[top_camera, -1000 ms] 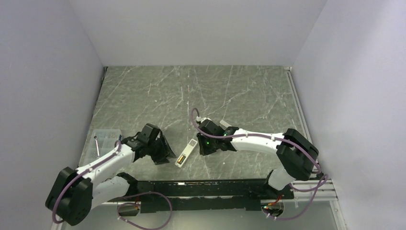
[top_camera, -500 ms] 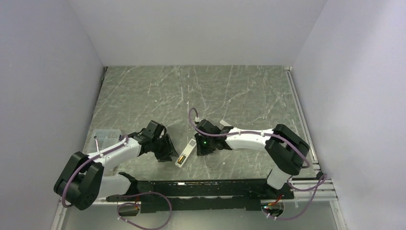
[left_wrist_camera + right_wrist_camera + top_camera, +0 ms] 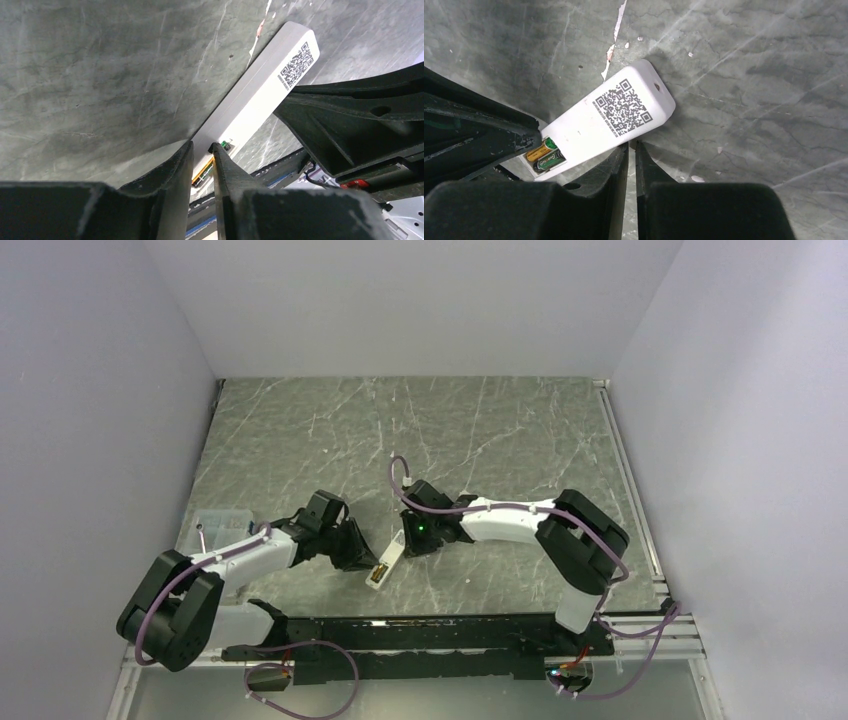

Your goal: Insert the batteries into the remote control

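Partly open and empty, the left end effector [image 3: 202, 146] should press the batteries [image 3: 546, 157] gently flat in the remote [image 3: 260, 95] lying face-down on the worktop [image 3: 100, 75], while the right end effector [image 3: 631, 146], closed and empty, braces its edge.

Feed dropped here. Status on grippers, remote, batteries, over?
Left gripper partly open at battery end of remote. Right gripper shut beside remote. Batteries seated, uncovered. No obstruction seen.
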You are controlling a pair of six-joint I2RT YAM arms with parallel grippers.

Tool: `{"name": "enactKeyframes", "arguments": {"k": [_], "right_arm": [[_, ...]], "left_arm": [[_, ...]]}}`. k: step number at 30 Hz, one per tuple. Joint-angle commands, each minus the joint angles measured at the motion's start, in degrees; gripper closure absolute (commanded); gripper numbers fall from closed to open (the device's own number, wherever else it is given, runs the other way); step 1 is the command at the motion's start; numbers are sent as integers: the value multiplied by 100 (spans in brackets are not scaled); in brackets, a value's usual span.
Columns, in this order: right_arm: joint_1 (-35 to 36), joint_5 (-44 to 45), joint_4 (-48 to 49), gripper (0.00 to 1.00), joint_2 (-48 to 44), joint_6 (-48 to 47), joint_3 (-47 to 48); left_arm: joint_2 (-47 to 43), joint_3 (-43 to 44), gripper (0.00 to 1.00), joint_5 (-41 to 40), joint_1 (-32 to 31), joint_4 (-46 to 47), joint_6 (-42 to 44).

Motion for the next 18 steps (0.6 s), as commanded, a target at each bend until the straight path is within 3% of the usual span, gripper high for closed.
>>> {"name": "enactKeyframes", "arguments": {"k": [1, 11, 18], "right_arm": [[-54, -143, 164, 87, 132, 42, 238], [-137, -259, 166, 89, 414, -53, 467], [-160, -413, 171, 89, 593, -164, 596]], "left_arm": [[58, -180, 75, 69, -30, 227, -107], [-192, -346, 80, 190, -78, 508, -385], [-307, -565, 75, 236, -126, 761, -608]]}}
